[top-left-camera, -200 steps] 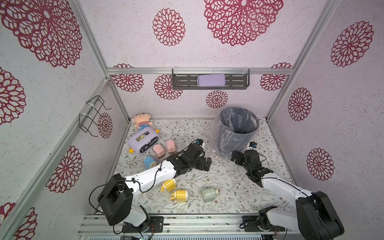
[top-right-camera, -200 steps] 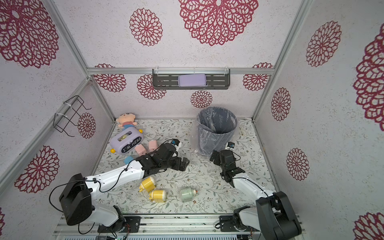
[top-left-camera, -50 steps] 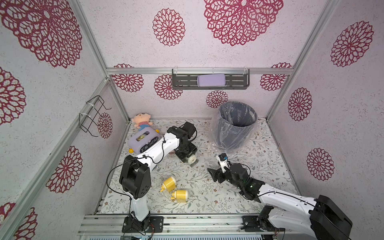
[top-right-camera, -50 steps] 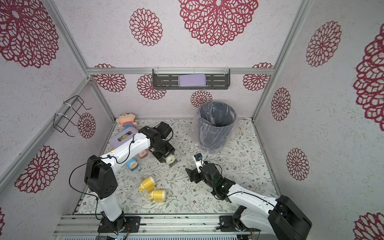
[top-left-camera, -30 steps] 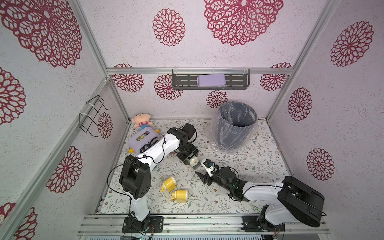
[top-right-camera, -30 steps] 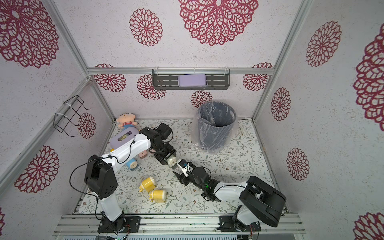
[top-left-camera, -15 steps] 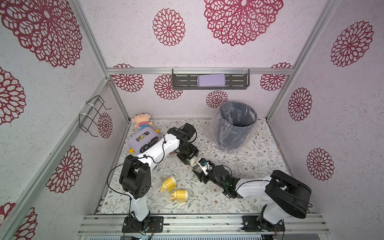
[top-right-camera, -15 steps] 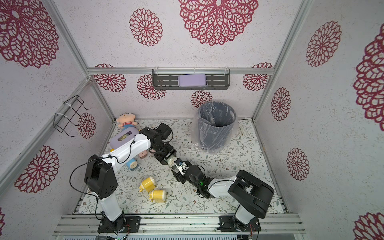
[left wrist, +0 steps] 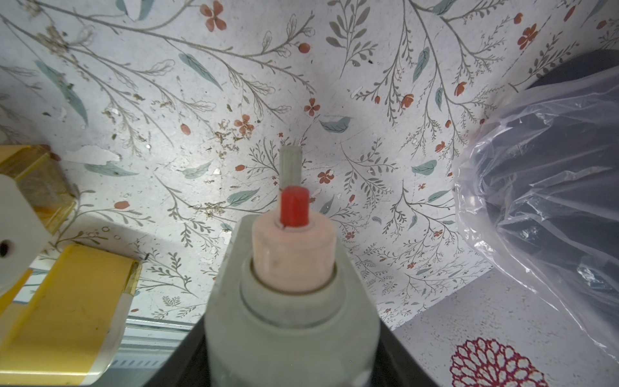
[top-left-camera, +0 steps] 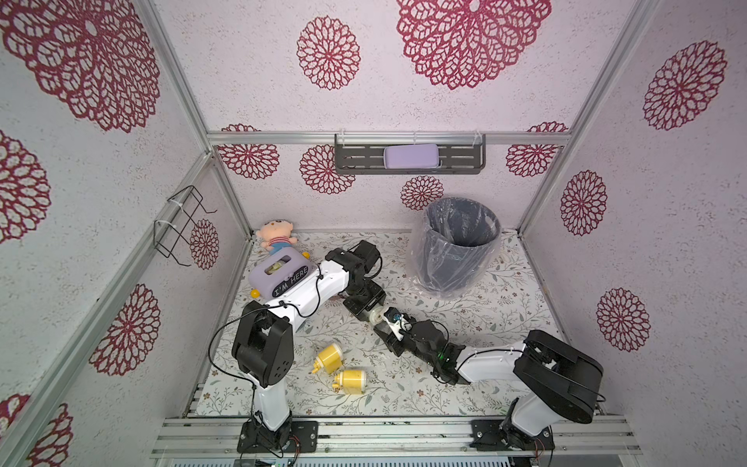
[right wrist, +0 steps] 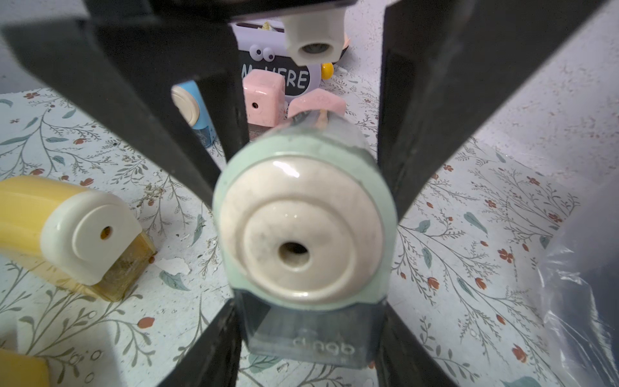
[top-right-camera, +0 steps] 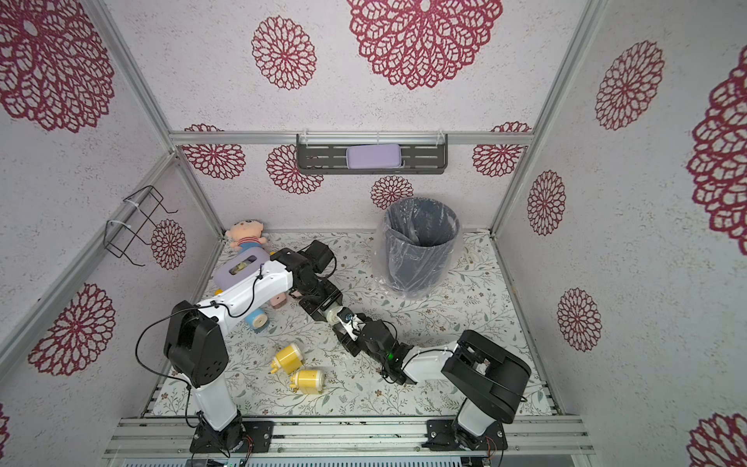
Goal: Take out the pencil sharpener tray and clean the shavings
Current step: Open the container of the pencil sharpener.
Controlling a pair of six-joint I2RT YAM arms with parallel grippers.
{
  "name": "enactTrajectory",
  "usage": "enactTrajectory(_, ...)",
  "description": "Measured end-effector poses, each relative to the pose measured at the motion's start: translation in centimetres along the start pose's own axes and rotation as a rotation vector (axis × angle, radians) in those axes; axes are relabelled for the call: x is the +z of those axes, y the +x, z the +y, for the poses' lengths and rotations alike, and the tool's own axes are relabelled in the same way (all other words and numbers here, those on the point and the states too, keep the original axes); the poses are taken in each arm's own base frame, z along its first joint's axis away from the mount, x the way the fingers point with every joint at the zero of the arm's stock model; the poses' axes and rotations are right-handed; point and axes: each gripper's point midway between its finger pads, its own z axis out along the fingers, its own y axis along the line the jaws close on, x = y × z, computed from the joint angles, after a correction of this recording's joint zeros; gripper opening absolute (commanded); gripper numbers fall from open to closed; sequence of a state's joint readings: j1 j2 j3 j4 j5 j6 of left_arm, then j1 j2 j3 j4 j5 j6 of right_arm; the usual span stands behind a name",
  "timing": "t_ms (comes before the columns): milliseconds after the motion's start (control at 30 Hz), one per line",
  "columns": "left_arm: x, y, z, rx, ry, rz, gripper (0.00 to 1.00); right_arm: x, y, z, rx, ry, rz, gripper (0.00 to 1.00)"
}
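The left fingers clamp the sharpener, probably light, rigid and slick; the right fingers pinch its front. Grip the tray by its sides.

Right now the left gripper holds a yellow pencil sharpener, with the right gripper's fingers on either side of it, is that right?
Not yellow. The pencil sharpener that the left gripper holds is mint green, as the right wrist view shows. The fingers of the right gripper do stand on either side of it.
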State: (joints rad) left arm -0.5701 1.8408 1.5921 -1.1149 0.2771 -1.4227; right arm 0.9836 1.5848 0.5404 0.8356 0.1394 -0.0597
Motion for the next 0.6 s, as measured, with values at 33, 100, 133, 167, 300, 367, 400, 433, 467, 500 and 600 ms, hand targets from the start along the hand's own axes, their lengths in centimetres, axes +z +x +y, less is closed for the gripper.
enactTrajectory(33,0.0,-0.01,0.0,-0.001,0.0,-0.001,0.11,0.0,-0.01,0.04,0.0,-0.001,0.0,0.42)
enactTrajectory(100,0.0,-0.03,0.03,-0.002,-0.001,-0.002,0.09,-0.01,-0.01,0.07,-0.001,0.001,0.0,0.41)
enactTrajectory(133,0.0,-0.06,0.06,-0.002,-0.003,-0.004,0.08,-0.02,-0.02,0.09,-0.001,0.001,0.0,0.41)
enactTrajectory(167,0.0,-0.1,0.09,-0.003,-0.004,-0.006,0.07,-0.02,-0.02,0.13,-0.002,0.001,-0.001,0.41)
enactTrajectory(300,0.0,-0.35,0.33,-0.005,-0.015,-0.022,0.02,-0.05,-0.03,0.33,-0.004,-0.001,-0.001,0.41)
enactTrajectory(367,-0.01,-0.38,0.44,-0.007,-0.019,-0.024,0.0,-0.1,-0.03,0.41,-0.004,-0.001,-0.002,0.41)
enactTrajectory(400,0.0,-0.36,0.48,-0.007,-0.022,-0.024,0.0,-0.17,-0.01,0.46,-0.004,-0.002,-0.003,0.41)
enactTrajectory(433,-0.01,-0.34,0.52,-0.007,-0.023,-0.024,0.0,-0.24,0.02,0.52,-0.004,-0.003,-0.004,0.41)
enactTrajectory(467,0.0,-0.31,0.57,-0.007,-0.026,-0.025,0.0,-0.33,-0.02,0.57,-0.004,-0.004,-0.006,0.41)
enactTrajectory(500,0.01,-0.29,0.63,-0.008,-0.029,-0.026,0.0,-0.42,-0.04,0.6,-0.004,-0.005,-0.007,0.41)
enactTrajectory(600,-0.04,-0.2,0.66,-0.009,-0.032,-0.026,0.0,-0.77,-0.14,0.63,-0.002,-0.006,-0.014,0.41)
